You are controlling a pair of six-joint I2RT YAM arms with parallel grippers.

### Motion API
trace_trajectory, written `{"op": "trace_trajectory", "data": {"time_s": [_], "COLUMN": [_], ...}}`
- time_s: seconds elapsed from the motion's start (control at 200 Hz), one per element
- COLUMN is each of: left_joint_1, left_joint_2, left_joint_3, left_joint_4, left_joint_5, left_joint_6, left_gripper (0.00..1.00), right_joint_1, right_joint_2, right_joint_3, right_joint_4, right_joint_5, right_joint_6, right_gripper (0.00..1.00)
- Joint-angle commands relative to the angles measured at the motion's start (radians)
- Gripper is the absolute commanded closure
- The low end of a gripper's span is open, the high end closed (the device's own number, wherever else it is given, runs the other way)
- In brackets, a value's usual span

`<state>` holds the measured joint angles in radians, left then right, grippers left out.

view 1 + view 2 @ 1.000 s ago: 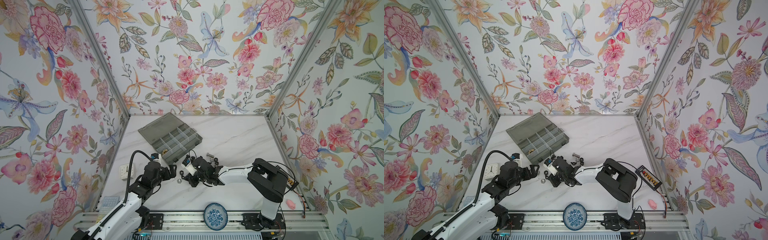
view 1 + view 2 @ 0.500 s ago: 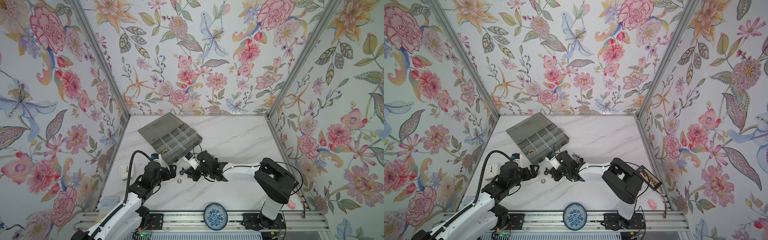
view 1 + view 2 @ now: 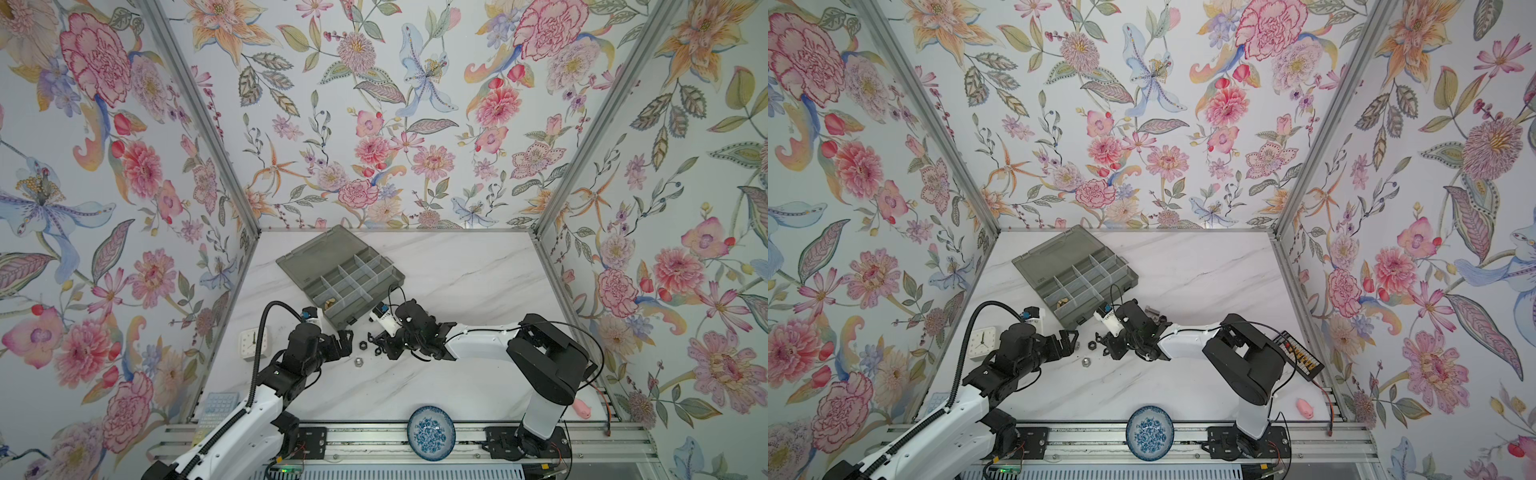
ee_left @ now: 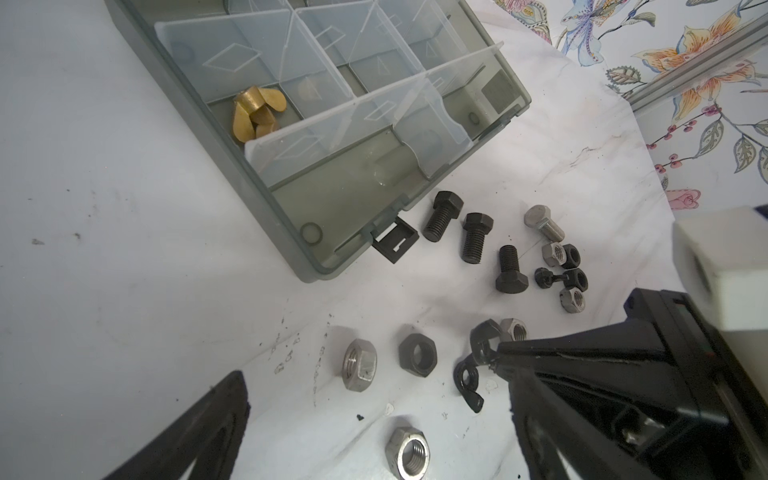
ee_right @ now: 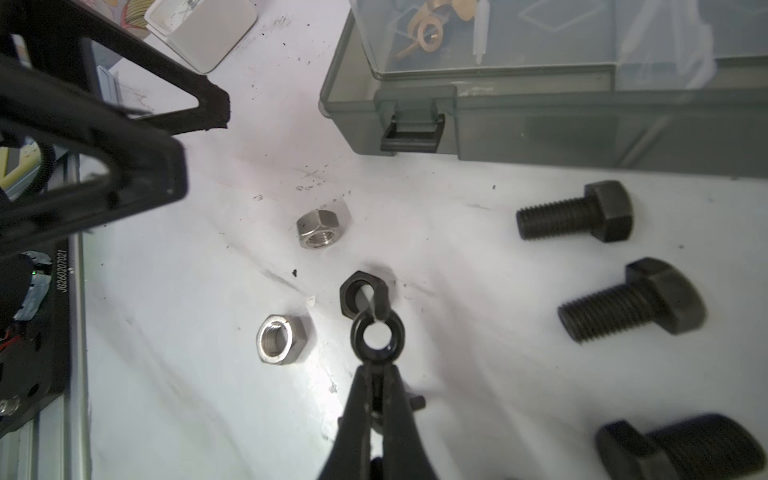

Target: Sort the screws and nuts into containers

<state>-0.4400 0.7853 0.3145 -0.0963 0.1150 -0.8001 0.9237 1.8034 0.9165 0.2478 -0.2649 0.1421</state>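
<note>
Nuts dot marble table, floral walls; left fingers spread, right fingers pinch wing nut.

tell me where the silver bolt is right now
In the left wrist view the silver bolt lies on the table outside the grey box, beside the three black bolts, with small nuts at its threaded end.

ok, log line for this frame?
left claw: open, empty | right claw: shut on black wing nut | organizer box: brass wing nuts inside | black bolts: on table
</note>
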Motion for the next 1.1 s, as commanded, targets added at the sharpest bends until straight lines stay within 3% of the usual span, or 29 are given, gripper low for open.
{"op": "trace_trajectory", "data": {"time_s": [0.0, 0.565, 0.736, 1.096], "left_joint_1": [-0.011, -0.012, -0.012, -0.012], "left_joint_2": [-0.004, 0.014, 0.014, 0.011], "left_joint_3": [0.012, 0.020, 0.021, 0.021], "left_joint_4": [-0.019, -0.014, -0.014, -0.014], "left_joint_5": [-0.022, -0.021, -0.021, -0.021], "left_joint_6": [0.016, 0.016, 0.017, 0.016], "left_gripper": [0.01, 0.01, 0.01, 0.01], "right_joint_1": [-0.021, -0.035, -0.034, -0.033], "right_joint_2": [0.041, 0.127, 0.134, 0.134], "right_joint_3": [0.029, 0.087, 0.099, 0.122], "right_joint_4": [-0.002, 0.004, -0.019, -0.055], "right_joint_5": [0.019, 0.035, 0.043, 0.052], "right_joint_6": [-0.031, -0.052, -0.057, -0.072], "right_gripper": [1.00, 1.00, 0.90, 0.83]}}
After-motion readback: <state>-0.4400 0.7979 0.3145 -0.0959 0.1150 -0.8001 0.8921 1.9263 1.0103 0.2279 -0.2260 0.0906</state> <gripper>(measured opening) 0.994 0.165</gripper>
